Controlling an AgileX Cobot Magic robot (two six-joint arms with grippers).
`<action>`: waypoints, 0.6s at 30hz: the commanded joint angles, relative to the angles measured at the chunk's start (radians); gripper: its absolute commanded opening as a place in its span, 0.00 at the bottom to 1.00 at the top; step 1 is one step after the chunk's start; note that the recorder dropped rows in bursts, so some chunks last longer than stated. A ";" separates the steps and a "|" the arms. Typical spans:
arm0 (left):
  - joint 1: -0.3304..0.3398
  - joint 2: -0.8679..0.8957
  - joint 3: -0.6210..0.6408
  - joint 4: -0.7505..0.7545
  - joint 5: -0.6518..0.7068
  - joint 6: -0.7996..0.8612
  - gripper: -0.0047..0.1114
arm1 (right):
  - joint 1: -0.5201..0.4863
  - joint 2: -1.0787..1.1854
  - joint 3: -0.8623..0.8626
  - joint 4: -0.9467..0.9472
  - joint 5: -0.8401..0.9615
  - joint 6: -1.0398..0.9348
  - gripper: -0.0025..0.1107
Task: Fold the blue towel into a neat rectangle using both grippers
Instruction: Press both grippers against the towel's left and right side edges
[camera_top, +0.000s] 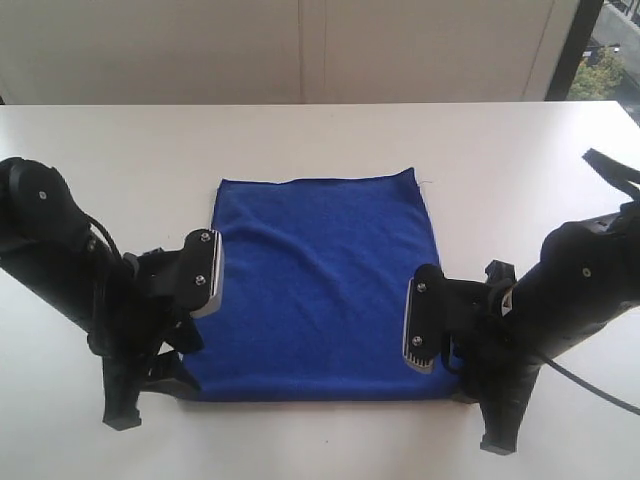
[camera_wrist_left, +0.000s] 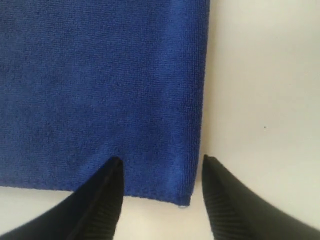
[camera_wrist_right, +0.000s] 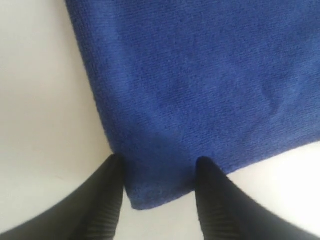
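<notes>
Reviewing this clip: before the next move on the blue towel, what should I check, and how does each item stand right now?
1. Left gripper jaws apart: ok.
2. Right gripper jaws apart: ok.
3. A near corner of the blue towel sits between each pair of jaws: ok in both wrist views.
4. Towel lying flat on the table, with only light wrinkles: ok.
5. Any layers beneath the top surface lined up: cannot tell, hidden.
6. Jaws low enough to pinch the cloth: cannot tell.
</notes>
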 joint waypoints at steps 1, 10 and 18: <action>-0.048 -0.004 0.008 0.010 0.001 0.007 0.60 | -0.002 -0.021 0.006 0.005 0.006 -0.013 0.41; -0.055 0.011 0.008 0.041 -0.032 0.003 0.60 | -0.002 -0.085 0.006 0.005 0.024 -0.013 0.41; -0.055 0.030 0.008 0.041 -0.025 -0.001 0.60 | -0.002 -0.062 0.006 0.009 0.030 -0.013 0.41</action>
